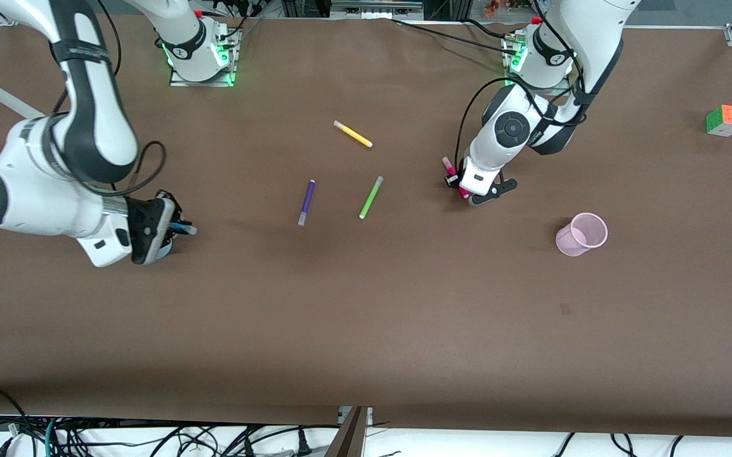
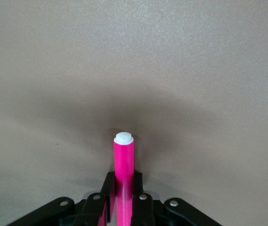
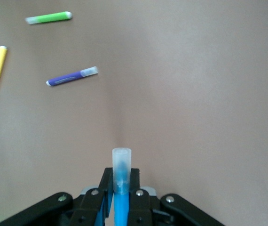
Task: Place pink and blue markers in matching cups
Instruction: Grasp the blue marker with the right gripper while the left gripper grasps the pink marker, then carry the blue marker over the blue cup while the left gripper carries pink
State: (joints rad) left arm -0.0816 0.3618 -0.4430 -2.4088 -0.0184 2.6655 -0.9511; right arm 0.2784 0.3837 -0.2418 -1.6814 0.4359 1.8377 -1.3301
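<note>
Robotics lab: bolted arm bases point(image 1: 200, 57), brown-covered table point(image 1: 366, 317), loose cables point(image 1: 150, 438).

Two robot arms, glossy white shells w/ black joint sections. Round dark-grey caps sit on the big joints, one on each arm. Each base is a white cylinder w/ a black band and small round logo, bolted to a silver metal plate lit by green LEDs, plus a small red part on top. Thin black cables loop off both arms along the links. Left pincer point(image 1: 461, 185) and right pincer point(image 1: 174, 231) are black; in wrist views their black finger mounts show small silver screws.
</note>
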